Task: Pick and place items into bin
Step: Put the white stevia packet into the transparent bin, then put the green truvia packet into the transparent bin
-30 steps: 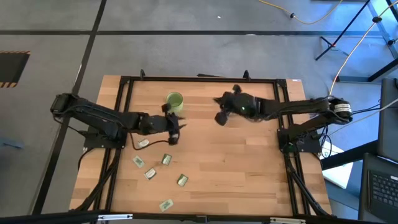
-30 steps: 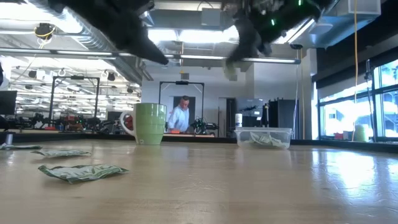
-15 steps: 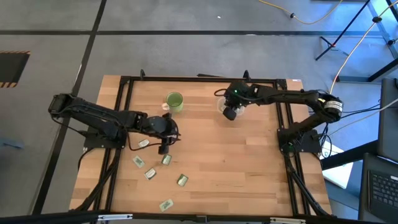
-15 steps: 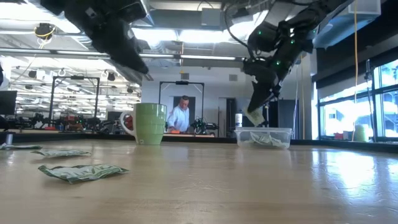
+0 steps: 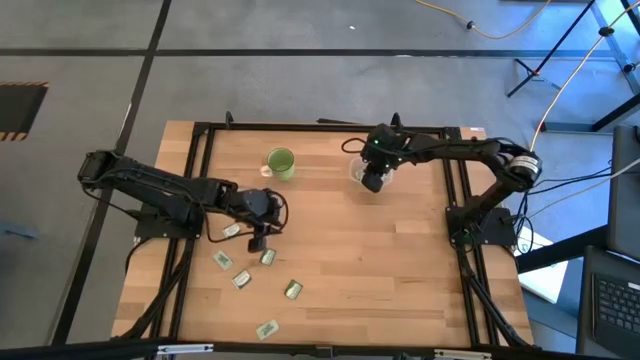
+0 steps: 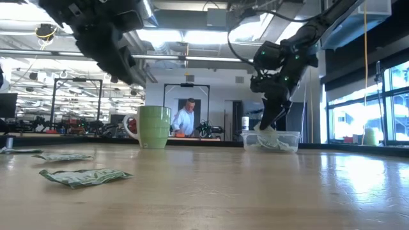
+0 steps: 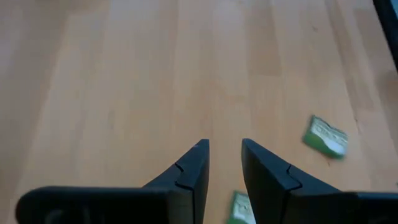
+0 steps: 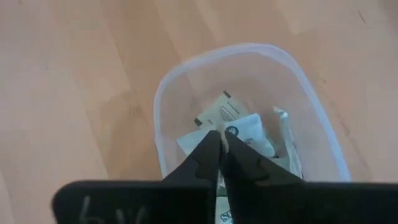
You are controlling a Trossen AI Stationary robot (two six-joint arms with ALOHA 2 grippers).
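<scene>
Right gripper [image 8: 222, 144], fingers nearly clenched, hangs over the clear plastic tub [image 8: 163, 99]; left gripper [image 7: 224, 154], fingers parted and empty, hovers above pale green packets [image 5: 267, 257].

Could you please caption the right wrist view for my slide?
Right tool poised above the clear bin, where packets already lie.

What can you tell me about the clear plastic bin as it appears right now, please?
The bin is a small, shallow tub of clear, see-through plastic with rounded corners and a thin rim. It stands upright on the wooden table, toward the far edge, to the right of the green mug. Several pale packets lie inside it. The right gripper hangs directly above its opening, reaching down to its rim in the low view.
</scene>
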